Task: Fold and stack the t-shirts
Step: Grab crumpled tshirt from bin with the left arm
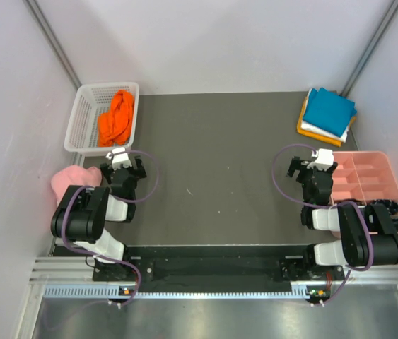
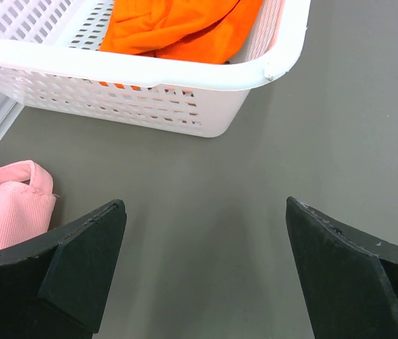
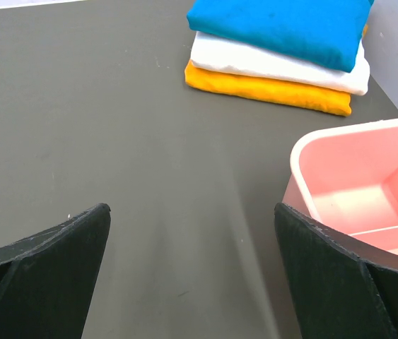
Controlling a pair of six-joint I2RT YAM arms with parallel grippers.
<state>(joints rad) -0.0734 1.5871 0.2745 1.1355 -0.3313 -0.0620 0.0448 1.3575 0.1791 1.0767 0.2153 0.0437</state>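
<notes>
A crumpled orange t-shirt (image 1: 116, 116) (image 2: 184, 25) lies in the white basket (image 1: 78, 121) (image 2: 184, 106) at the back left. Three folded t-shirts sit stacked at the back right: teal blue (image 1: 329, 111) (image 3: 283, 25) on top, white (image 3: 255, 62) under it, amber yellow (image 3: 269, 88) at the bottom. My left gripper (image 1: 122, 164) (image 2: 206, 212) hovers open over bare table just in front of the basket. On the right side, my right gripper (image 1: 310, 164) (image 3: 191, 212) is open too, nothing between its fingers, some way short of the stack.
A pink compartment tray (image 1: 368, 185) (image 3: 354, 183) sits beside the right gripper, with small black parts (image 1: 389, 212) in its near corner. A pale pink cap (image 1: 70, 180) (image 2: 4, 205) lies left of the left arm. Grey walls close in both sides and the back.
</notes>
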